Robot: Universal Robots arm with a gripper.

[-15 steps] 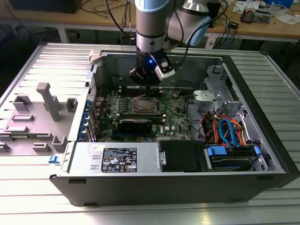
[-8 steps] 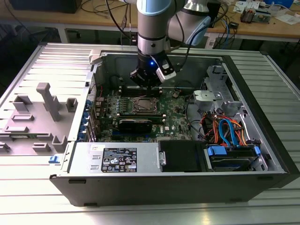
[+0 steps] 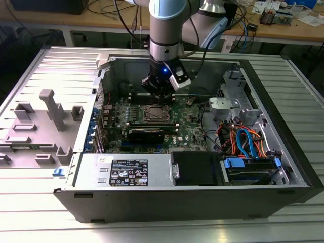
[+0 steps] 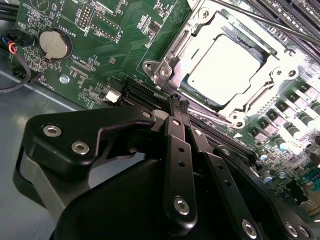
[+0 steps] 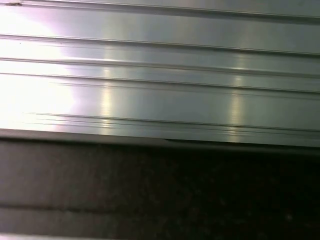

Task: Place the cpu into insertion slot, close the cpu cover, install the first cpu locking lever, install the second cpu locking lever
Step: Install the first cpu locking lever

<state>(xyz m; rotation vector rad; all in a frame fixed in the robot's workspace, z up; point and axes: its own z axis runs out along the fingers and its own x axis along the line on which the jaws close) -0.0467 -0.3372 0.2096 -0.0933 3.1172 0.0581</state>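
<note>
Aluminium table (image 3: 30,212), wooden bench (image 3: 304,31), gripper (image 4: 178,103) near cpu (image 4: 225,65)

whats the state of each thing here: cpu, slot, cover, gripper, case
cpu: seated in its slot
insertion slot: filled
cpu cover: down flat, framing the cpu
gripper: shut, empty, just off the cover's edge
computer case: lying on its side, open

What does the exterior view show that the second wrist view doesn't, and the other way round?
Exterior view: the whole open case, the arm and coloured cables. Second wrist view: the coin battery and the screws on the cover. Both: the cpu seated in its slot, the green board and the shut gripper close to it.
</note>
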